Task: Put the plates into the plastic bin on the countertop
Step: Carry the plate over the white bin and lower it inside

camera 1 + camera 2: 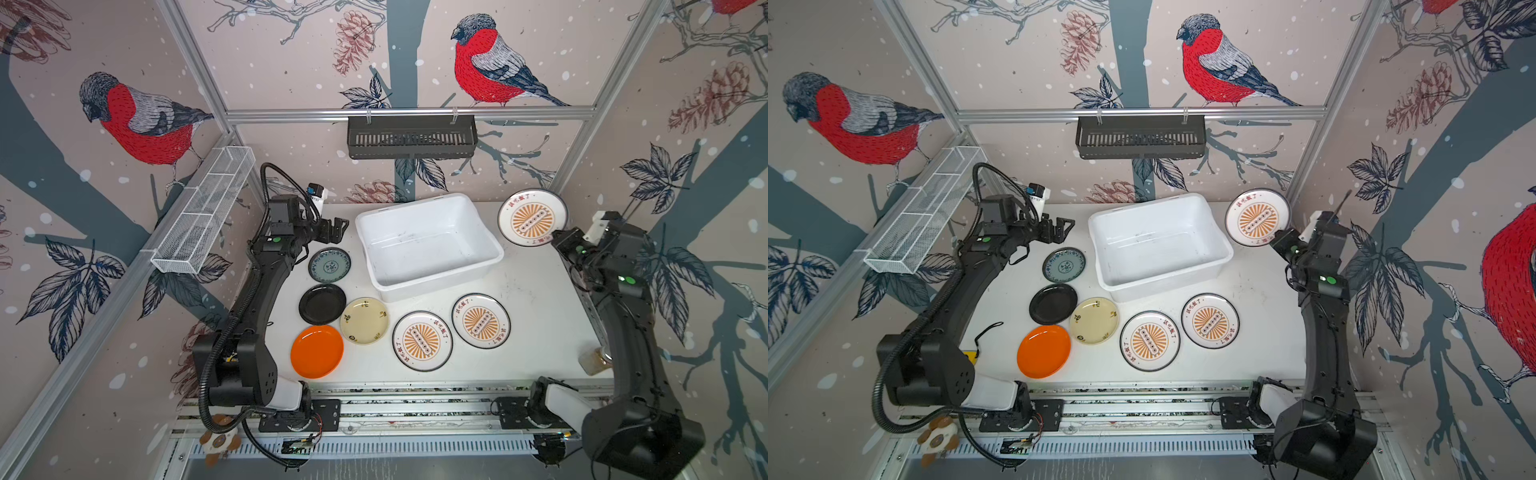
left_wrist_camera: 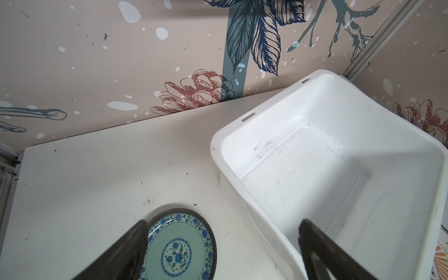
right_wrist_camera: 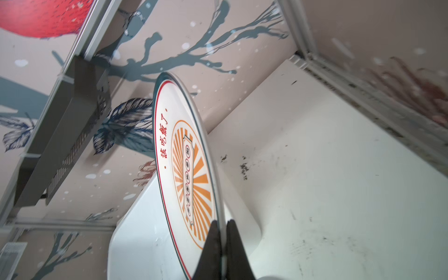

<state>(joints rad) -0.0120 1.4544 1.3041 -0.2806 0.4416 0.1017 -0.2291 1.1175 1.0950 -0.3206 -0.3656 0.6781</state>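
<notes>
Carrying one sunburst plate (image 1: 532,218) toward the empty plastic bin (image 1: 428,245).
In both top views the right gripper (image 1: 556,236) pinches this plate's rim, holding it tilted near the bin's far right corner; six other plates (image 1: 422,340) lie on the countertop (image 1: 540,299); the left gripper (image 1: 336,230) hangs wide open near the teal plate (image 1: 329,264). Left wrist view: spread fingers (image 2: 126,249), teal plate flat beside the bin. Right wrist view: both fingers (image 3: 211,242) closed on the rim. Next, I think, the plate must go over the bin, lower, then be released.

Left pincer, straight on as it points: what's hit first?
Likely the back wall, past the plastic bin's left side; the open left pincer points at it, though height over the rim is unclear.
</notes>
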